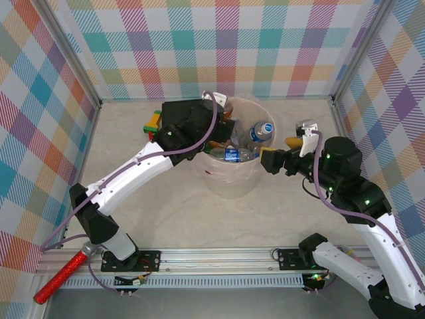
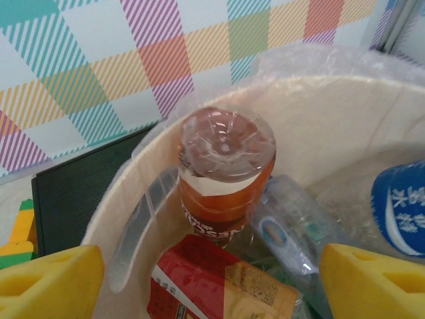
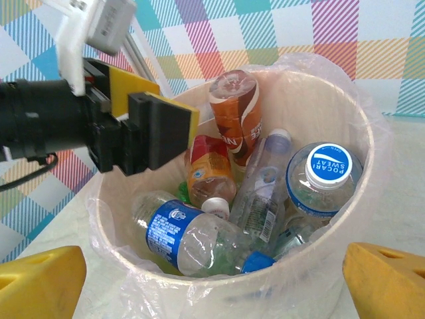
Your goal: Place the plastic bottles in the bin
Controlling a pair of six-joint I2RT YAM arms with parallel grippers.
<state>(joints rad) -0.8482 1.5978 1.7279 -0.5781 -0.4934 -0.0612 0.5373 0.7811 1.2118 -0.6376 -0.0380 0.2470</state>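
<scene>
Orange-labelled bottle (image 2: 226, 179): standing base-up inside bin (image 2: 319, 126).
Left gripper (image 2: 211, 282): hovering over bin, jaws apart, nearer.
Right gripper (image 3: 212, 282): hovering beside bin, jaws apart.

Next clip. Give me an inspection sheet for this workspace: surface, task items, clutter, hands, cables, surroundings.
Surface: pale marbled table, no spill seen.
Job's things: plastic bottles piled inside the bin; orange-labelled bottle stands base-up against its wall.
Clutter: coloured blocks and black box beside the bin; red stick at the near-left corner.
Hands: left hand open over the bin, holding nothing; right hand open beside the bin's rim.
Cables: purple cables run along both arms, none seen snagged.
Surroundings: checked walls.
</scene>
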